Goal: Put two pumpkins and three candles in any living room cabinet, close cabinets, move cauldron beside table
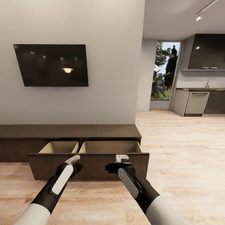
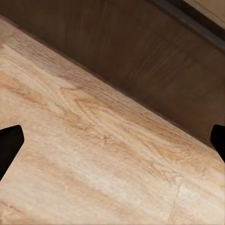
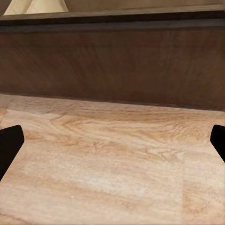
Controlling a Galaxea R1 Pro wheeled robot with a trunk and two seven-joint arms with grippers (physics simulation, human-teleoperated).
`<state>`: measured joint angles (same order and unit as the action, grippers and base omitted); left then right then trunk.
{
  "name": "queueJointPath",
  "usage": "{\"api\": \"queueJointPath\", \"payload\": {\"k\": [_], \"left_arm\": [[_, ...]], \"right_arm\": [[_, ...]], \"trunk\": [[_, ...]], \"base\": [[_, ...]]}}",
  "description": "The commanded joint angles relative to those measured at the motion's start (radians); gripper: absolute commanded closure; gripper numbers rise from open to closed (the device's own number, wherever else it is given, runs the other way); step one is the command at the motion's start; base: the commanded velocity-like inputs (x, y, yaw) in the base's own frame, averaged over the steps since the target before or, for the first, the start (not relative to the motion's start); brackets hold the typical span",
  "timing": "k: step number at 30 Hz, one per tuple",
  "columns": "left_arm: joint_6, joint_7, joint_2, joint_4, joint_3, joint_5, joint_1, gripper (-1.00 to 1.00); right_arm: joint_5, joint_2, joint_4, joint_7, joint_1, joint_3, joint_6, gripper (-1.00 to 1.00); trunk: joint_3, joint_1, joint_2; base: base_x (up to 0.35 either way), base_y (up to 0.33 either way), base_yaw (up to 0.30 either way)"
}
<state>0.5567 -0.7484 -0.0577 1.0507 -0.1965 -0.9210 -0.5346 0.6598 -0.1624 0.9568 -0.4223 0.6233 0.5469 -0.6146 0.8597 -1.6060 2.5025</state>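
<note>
Grippers, left (image 1: 75, 160) and right (image 1: 122, 158), both spread wide and empty, hover just before the cabinet's (image 1: 72, 131) pulled-out drawer (image 1: 90, 165), seemingly poised to push it closed.

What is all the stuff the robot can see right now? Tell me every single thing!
Long low dark-brown wood cabinet: one, against the grey wall, its right drawer pulled open, pale inside, nothing visible in it.
Flat black television: one, on the wall above.
Light wood plank floor: everywhere below.
Grey kitchen units: far right.
Glass door showing green plants: one, far back.
Left pincer: white-tipped, open, before the drawer front.
Right pincer: same, open.
</note>
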Motion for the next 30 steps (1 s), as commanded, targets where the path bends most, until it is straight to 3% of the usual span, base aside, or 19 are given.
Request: {"api": "queueJointPath", "payload": {"k": [1, 6, 18, 25, 30], "left_arm": [[0.0, -0.009, -0.001, 0.001, -0.004, -0.007, -0.001, -1.0], [0.0, -0.009, -0.001, 0.002, -0.004, -0.007, -0.001, -1.0], [-0.012, -0.01, -0.002, -0.003, -0.012, 0.003, -0.001, -1.0], [-0.099, -0.008, 0.002, -0.039, -0.014, 0.089, -0.001, -1.0], [-0.143, -0.007, 0.0, -0.064, -0.014, 0.109, -0.001, -1.0]], "right_arm": [[0.01, 0.0, 0.001, -0.01, 0.001, 0.002, -0.001, -1.0], [0.011, 0.001, 0.0, -0.01, 0.001, 0.002, -0.001, -1.0], [0.011, 0.004, -0.005, -0.011, 0.001, 0.001, 0.027, -1.0], [0.003, 0.004, -0.007, -0.013, 0.0, 0.002, 0.15, -1.0], [0.001, 0.003, -0.028, -0.013, 0.0, 0.003, 0.192, -1.0]], "trunk": [[0.001, 0.0, 0.001], [0.001, 0.0, 0.001], [0.048, -0.005, 0.003], [0.075, -0.008, 0.005], [0.094, -0.011, 0.006]], "base": [[0.0, 0.0, 0.0], [0.0, 0.0, 0.0], [0.0, 0.0, 0.0], [0.0, 0.0, 0.0], [0.0, 0.0, 0.0]]}}
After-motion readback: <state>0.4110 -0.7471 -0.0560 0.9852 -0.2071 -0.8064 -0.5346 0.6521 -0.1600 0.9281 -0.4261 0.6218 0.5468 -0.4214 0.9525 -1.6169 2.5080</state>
